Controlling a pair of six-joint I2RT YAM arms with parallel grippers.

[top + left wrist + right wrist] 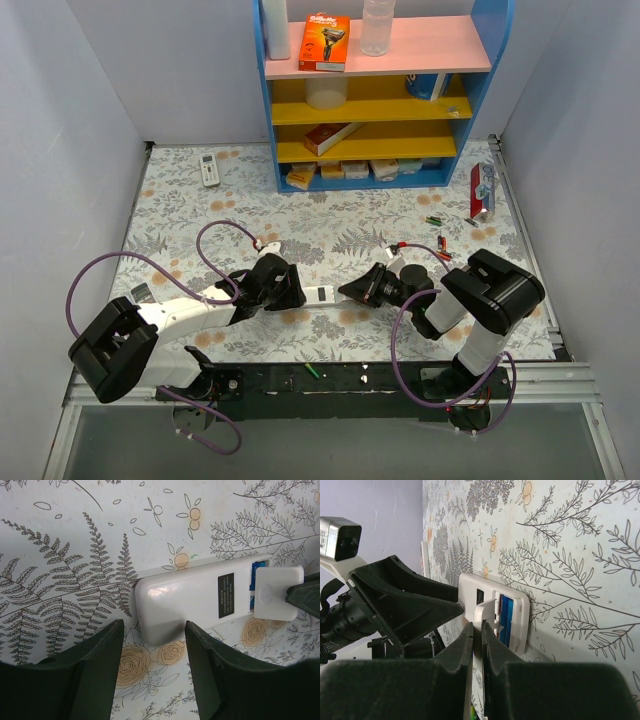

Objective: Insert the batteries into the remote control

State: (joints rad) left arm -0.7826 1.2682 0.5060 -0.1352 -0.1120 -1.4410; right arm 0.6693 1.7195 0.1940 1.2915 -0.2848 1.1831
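So the remote control (pixel 318 295) is lying back-up on the flowery table (pixel 200 220), right in the middle between the two arms. The right gripper (pixel 477 630) has its fingers pinched tight on the white battery cover (pixel 272 592), which sits partly off the recess, and a blue cell (pixel 506 620) is showing in there. The left gripper (pixel 154 627) straddles the remote's other end with its jaws apart, and honestly I can't tell if it's actually squeezing. A few loose batteries (pixel 435 220) lie off to the right, well apart from it.
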